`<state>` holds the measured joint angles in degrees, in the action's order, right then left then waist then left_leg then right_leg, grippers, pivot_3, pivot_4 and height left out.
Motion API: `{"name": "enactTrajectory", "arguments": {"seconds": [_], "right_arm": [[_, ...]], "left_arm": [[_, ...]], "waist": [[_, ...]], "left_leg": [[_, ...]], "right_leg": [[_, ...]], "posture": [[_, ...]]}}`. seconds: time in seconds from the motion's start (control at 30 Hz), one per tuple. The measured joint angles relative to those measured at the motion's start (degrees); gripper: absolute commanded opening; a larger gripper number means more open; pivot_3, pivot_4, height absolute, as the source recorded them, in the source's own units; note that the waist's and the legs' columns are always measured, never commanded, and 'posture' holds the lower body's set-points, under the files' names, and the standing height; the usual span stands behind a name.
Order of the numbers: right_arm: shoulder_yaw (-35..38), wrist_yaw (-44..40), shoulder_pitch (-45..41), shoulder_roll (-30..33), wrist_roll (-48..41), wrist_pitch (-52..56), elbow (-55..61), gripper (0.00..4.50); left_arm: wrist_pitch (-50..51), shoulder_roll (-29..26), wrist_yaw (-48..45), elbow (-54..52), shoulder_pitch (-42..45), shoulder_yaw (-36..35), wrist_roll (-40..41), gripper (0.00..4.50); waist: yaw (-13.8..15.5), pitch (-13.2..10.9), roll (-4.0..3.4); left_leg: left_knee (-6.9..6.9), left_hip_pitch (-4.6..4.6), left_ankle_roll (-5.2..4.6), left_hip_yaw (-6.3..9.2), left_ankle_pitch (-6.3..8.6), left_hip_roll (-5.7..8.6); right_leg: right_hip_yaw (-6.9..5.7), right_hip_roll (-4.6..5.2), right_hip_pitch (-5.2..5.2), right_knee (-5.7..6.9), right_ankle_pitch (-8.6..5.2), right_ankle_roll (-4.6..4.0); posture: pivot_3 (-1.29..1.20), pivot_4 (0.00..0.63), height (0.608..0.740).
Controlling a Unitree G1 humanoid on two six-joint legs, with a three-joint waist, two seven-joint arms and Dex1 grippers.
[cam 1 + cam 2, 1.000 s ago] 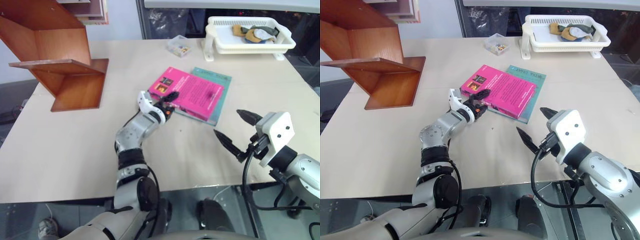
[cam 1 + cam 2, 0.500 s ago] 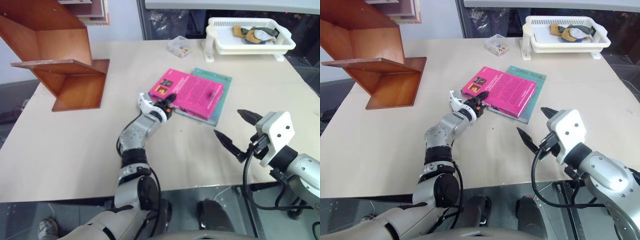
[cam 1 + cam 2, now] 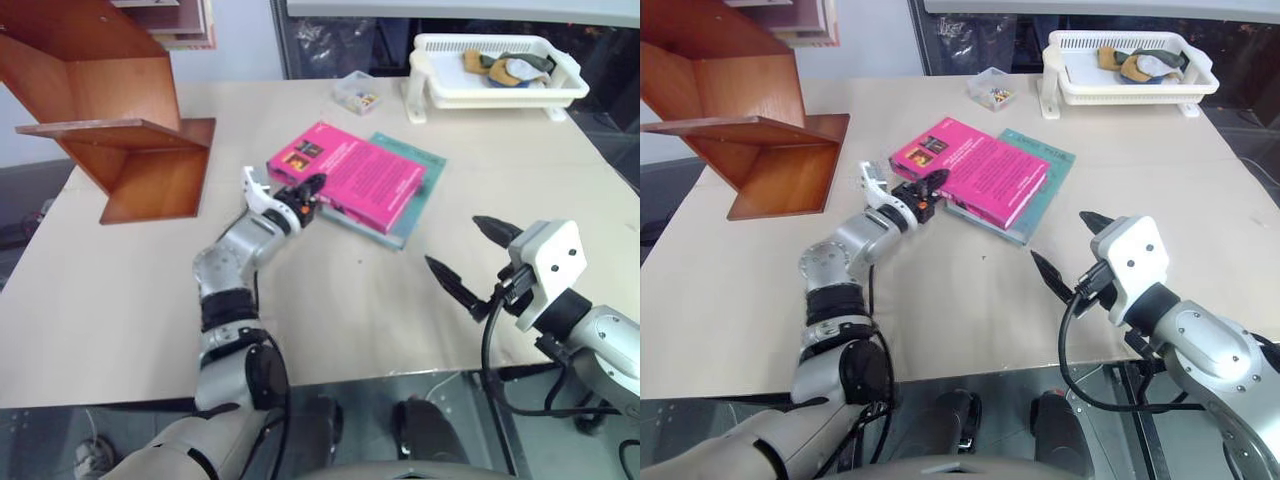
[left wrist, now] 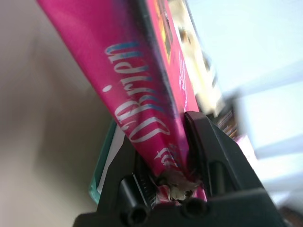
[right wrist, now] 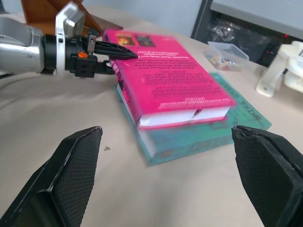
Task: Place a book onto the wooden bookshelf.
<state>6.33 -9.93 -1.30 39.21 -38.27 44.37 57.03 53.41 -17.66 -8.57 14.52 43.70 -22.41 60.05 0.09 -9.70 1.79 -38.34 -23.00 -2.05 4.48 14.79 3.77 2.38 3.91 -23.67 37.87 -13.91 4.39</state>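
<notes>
The bright pink book [image 3: 352, 172] lies on a teal-green book [image 3: 430, 163] at the middle of the table. My left gripper [image 3: 308, 187] is shut on the pink book's near-left corner, by its spine [image 4: 137, 90]. That end is raised and tilted, while the far end still rests on the teal book. The wooden bookshelf [image 3: 130, 135] stands at the table's far left, apart from the book. My right gripper [image 3: 454, 241] hangs open over the near right of the table, with nothing between its fingers [image 5: 73, 175], and points at the books.
A white plastic basket [image 3: 500, 95] holding cloth items sits at the back right. A small clear box [image 3: 358, 92] stands just left of it. Bare tabletop lies between the books and the bookshelf.
My left gripper closed on the pink book's corner, then rose and moved left with it. The book's near end lifted and both books shifted left. The right arm stayed still.
</notes>
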Motion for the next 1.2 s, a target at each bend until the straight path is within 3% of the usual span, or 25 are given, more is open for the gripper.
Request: {"name": "enactTrajectory", "arguments": {"seconds": [0.07, 0.17, 0.3, 0.57, 0.83, 0.97, 1.2], "right_arm": [[-1.4, -0.9, -0.8, -0.7, 0.9, -0.4, -1.6, 4.50], [-3.6, -2.4, -2.9, -1.5, 2.5, -1.9, -4.1, 4.50], [-4.5, -4.4, -4.1, -2.4, 4.3, -3.0, -6.3, 4.50], [-4.6, -5.8, -3.6, -3.0, 6.2, -3.4, -6.4, 4.50], [-4.0, -4.7, -1.8, -3.6, 6.8, -2.7, -4.0, 4.50], [-4.0, -4.5, -1.8, -4.0, 7.0, -2.1, -3.9, 4.50], [-4.0, -4.6, -1.8, -4.4, 7.6, -1.9, -3.6, 4.50]], "left_arm": [[1.1, -4.5, -3.9, -5.0, 4.7, 0.9, -0.4, 1.18], [2.4, -4.4, -3.9, -7.7, 8.0, -0.1, 1.8, 1.18], [2.6, 2.8, 1.1, -7.2, 3.0, -2.0, 3.3, 1.18], [-1.4, 10.2, 10.8, -7.5, 2.1, -6.4, 6.9, 1.18], [-7.8, 4.5, 12.0, 3.9, 4.3, -10.0, 4.0, 1.18], [-9.2, 3.5, 13.8, 15.1, 2.8, -10.9, -0.4, 1.18], [-9.7, 1.8, 3.9, 25.4, 6.4, -8.8, -5.5, 1.18]], "waist": [[0.1, 0.0, -0.09], [0.9, 0.2, -0.41], [0.9, 0.2, -0.39], [0.8, 0.7, -0.50], [0.6, 1.0, -0.87], [0.9, 0.7, -0.41], [0.9, 0.7, -0.22]], "left_leg": [[0.03, 0.02, -0.01, 0.03, 0.01, 0.03], [0.04, 0.14, -0.05, 0.02, 0.03, 0.08], [0.00, 0.12, -0.05, 0.08, 0.03, 0.04], [-0.04, 0.45, -0.03, 0.11, 0.02, 0.04], [0.08, 1.15, -0.29, 0.09, 0.17, 0.03], [0.02, 0.81, -0.05, 0.30, 0.02, 0.06], [0.00, 0.25, -0.03, 0.40, 0.02, 0.14]], "right_leg": [[-0.02, 0.11, 0.02, -0.07, 0.00, -0.01], [-0.02, 0.18, 0.18, -0.22, -0.01, 0.00], [-0.06, 0.17, 0.16, -0.13, 0.00, 0.00], [-0.09, 0.16, 0.48, -0.06, 0.00, 0.01], [-0.11, 0.11, 1.13, -0.18, -0.04, 0.04], [-0.31, 0.11, 0.90, -0.22, -0.02, 0.03], [-0.42, 0.20, 0.43, -0.27, -0.01, 0.01]], "posture": [[0.00, 0.150, 0.740], [0.00, 0.150, 0.740], [0.00, 0.150, 0.740], [0.00, 0.150, 0.740], [0.00, 0.150, 0.740], [0.00, 0.150, 0.740], [0.00, 0.150, 0.740]]}}
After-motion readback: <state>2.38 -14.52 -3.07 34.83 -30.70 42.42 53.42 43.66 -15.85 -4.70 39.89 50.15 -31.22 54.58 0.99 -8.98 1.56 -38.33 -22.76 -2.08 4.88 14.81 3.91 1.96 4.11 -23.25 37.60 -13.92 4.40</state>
